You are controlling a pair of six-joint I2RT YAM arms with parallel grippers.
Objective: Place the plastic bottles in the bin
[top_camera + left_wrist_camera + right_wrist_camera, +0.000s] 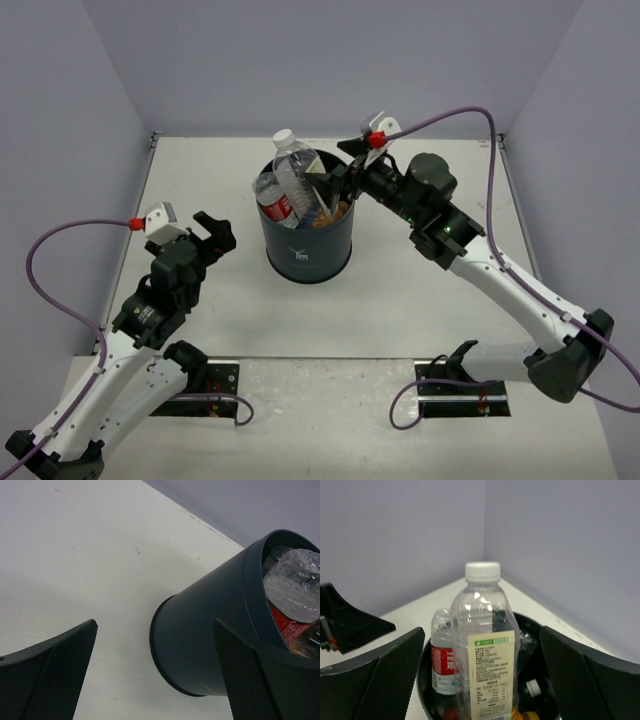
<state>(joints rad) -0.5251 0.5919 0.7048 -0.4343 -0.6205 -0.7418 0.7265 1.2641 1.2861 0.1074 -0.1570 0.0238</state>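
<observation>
The dark navy bin (308, 245) stands mid-table with several plastic bottles in it. A clear bottle with a cream label and white cap (293, 162) sticks up above the rim, beside a clear bottle with a red label (275, 203). My right gripper (343, 178) hovers at the bin's right rim, open. In the right wrist view its jaws stand either side of the cream-label bottle (487, 645) without touching it. The red-label bottle (442, 660) and a white-capped bottle (534, 687) lie deeper in. My left gripper (212, 232) is open and empty, left of the bin (210, 630).
The white table (200, 320) is closed in by grey walls at the back and both sides. Purple cables loop from both wrists. In the left wrist view a crumpled clear bottle (295, 585) shows over the bin's rim.
</observation>
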